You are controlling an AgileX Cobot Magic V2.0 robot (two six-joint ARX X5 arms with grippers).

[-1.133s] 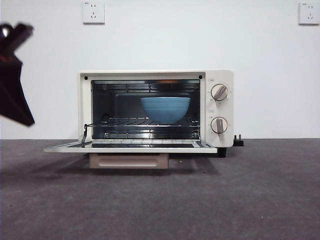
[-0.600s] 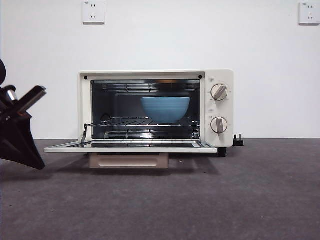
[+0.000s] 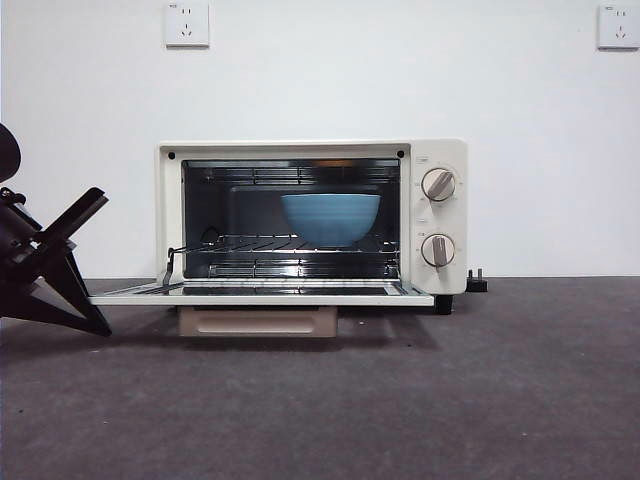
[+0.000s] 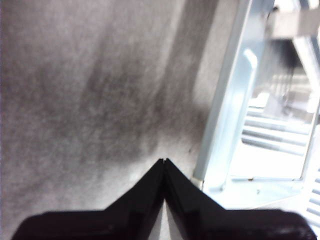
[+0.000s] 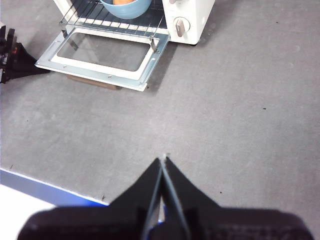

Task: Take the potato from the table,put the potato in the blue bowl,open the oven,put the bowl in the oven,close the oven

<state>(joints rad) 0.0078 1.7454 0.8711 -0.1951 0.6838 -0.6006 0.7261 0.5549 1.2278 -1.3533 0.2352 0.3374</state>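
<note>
Now left gripper (image 3: 95,315) low at the left edge of the front frame, jaws pressed together on nothing, tips just beside the outer corner of the open door (image 3: 260,294).

We judge it sits low there to get under the door and lift it closed. Door lies flat, long axis across the frame, hinged at the oven (image 3: 312,215) mouth. Blue bowl (image 3: 331,218) sits upright on the rack, mid-frame; potato (image 5: 123,2) shows inside it only in the right wrist view. Right gripper (image 5: 163,161) waits, jaws together, holding nothing, over the bare table (image 5: 240,110).
</note>
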